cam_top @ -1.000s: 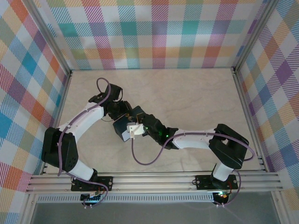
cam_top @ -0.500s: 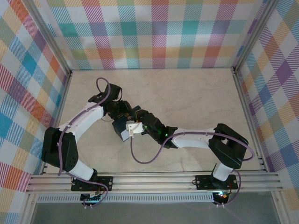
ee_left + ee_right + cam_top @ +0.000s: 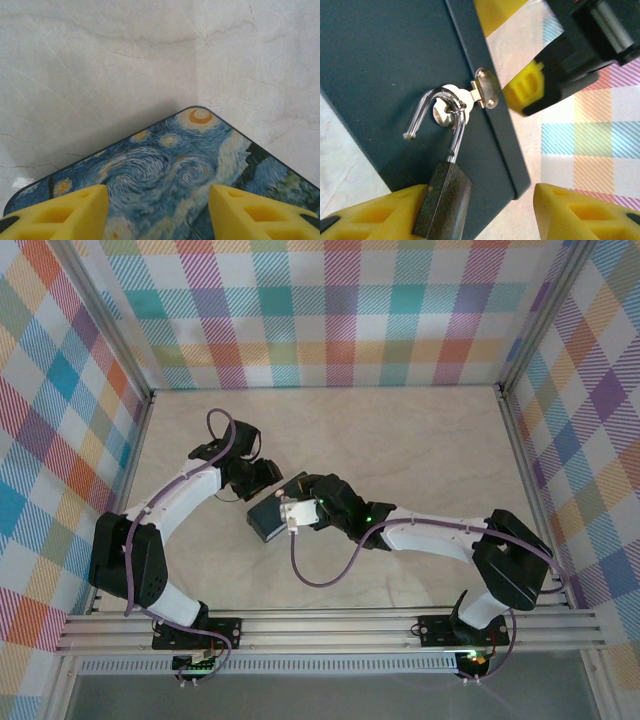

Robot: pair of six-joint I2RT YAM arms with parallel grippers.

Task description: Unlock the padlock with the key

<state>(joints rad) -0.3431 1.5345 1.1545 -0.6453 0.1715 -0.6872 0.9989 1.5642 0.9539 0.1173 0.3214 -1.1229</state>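
In the right wrist view the padlock sits low and left of centre, its dark body leaning against the inner edge of the lower-left yellow fingertip. Its bottom end is cut off by the frame. The silver shackle is sprung: one leg stays in the body, while the free end hangs clear of the ring of the hasp on the dark box.

The right gripper is spread wide, with a clear gap between the padlock and the lower-right finger.

A yellow finger of the left gripper shows at centre right, just beside the box edge. In the left wrist view the left gripper is also spread, over the swirl-painted lid. Whether its fingers touch the box is hard to tell.

In the top view the box lies between the two wrists, and the padlock is too small to make out there.
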